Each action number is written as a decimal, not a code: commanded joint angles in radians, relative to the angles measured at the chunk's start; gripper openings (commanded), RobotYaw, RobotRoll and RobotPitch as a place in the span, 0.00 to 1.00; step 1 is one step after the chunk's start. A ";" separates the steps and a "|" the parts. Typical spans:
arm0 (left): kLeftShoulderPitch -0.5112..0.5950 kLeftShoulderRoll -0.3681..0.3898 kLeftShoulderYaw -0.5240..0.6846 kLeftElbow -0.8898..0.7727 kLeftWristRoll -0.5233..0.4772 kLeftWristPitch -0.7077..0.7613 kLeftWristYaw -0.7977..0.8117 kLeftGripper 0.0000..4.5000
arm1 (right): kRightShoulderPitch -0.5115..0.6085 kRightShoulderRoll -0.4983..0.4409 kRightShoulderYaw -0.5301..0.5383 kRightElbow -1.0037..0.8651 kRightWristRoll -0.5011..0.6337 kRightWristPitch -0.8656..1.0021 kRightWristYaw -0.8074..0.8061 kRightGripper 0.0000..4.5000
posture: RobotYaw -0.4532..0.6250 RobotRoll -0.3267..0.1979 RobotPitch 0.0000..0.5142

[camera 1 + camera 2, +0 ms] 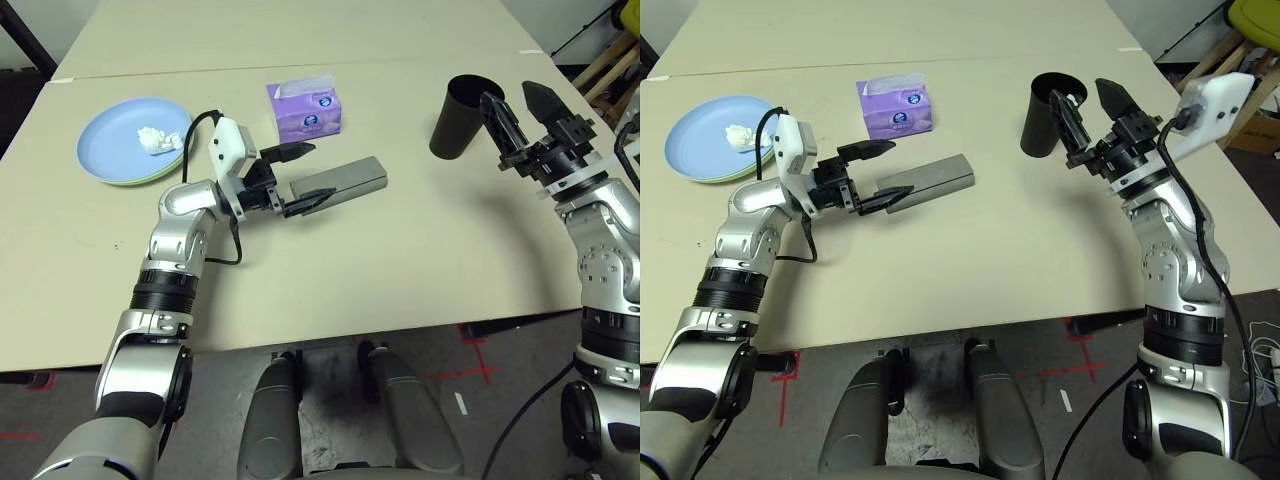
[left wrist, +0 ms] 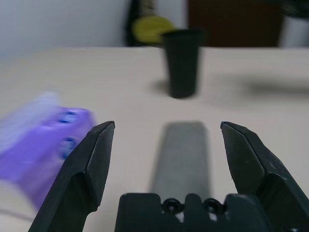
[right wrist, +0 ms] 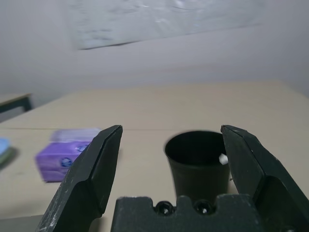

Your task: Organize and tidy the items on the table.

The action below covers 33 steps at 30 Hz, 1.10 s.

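Both end effectors gaped empty over the desk (image 1: 400, 270).
The right end effector (image 1: 1088, 110), beside the black cup (image 1: 1047, 112), risked toppling it; the left end effector (image 1: 305, 178) straddled the grey case (image 1: 345, 182).

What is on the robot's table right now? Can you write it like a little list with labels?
Table: beige table
Plates: light blue plate stacked on a pale green plate, far left
On plate: white tissue wad
Middle: purple tissue box, grey glasses case nearer the robot
Right: black cup, upright, something white just inside its rim
Left gripper: open, at the case's near end
Right gripper: open, beside the cup
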 commanded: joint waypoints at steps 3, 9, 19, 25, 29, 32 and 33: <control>0.027 -0.046 0.066 -0.058 0.036 0.057 0.264 1.00 | 0.018 0.020 0.023 0.042 -0.099 -0.033 -0.088 1.00 | 0.48 0.62 0.37; 0.105 -0.102 0.118 -0.130 0.126 0.021 0.557 1.00 | -0.033 0.039 0.045 0.167 -0.086 -0.116 -0.009 1.00 | 0.50 0.62 0.38; 0.251 -0.115 0.187 -0.244 0.220 -0.076 0.802 1.00 | 0.012 0.028 0.013 0.248 -0.084 -0.233 0.033 1.00 | 0.53 0.62 0.41; 0.262 -0.033 0.228 -0.173 0.173 -0.090 0.743 1.00 | 0.052 -0.003 0.039 0.212 -0.105 -0.182 0.043 1.00 | 0.51 0.62 0.41; 0.278 0.023 0.256 -0.105 0.133 -0.124 0.671 1.00 | 0.059 -0.031 0.043 0.243 -0.130 -0.178 0.045 1.00 | 0.50 0.62 0.42; 0.291 0.052 0.277 -0.064 0.104 -0.142 0.628 1.00 | 0.051 -0.052 0.027 0.283 -0.141 -0.183 0.035 1.00 | 0.50 0.62 0.42; 0.294 0.058 0.283 -0.053 0.099 -0.149 0.622 1.00 | 0.049 -0.055 0.021 0.290 -0.131 -0.183 0.041 1.00 | 0.50 0.62 0.42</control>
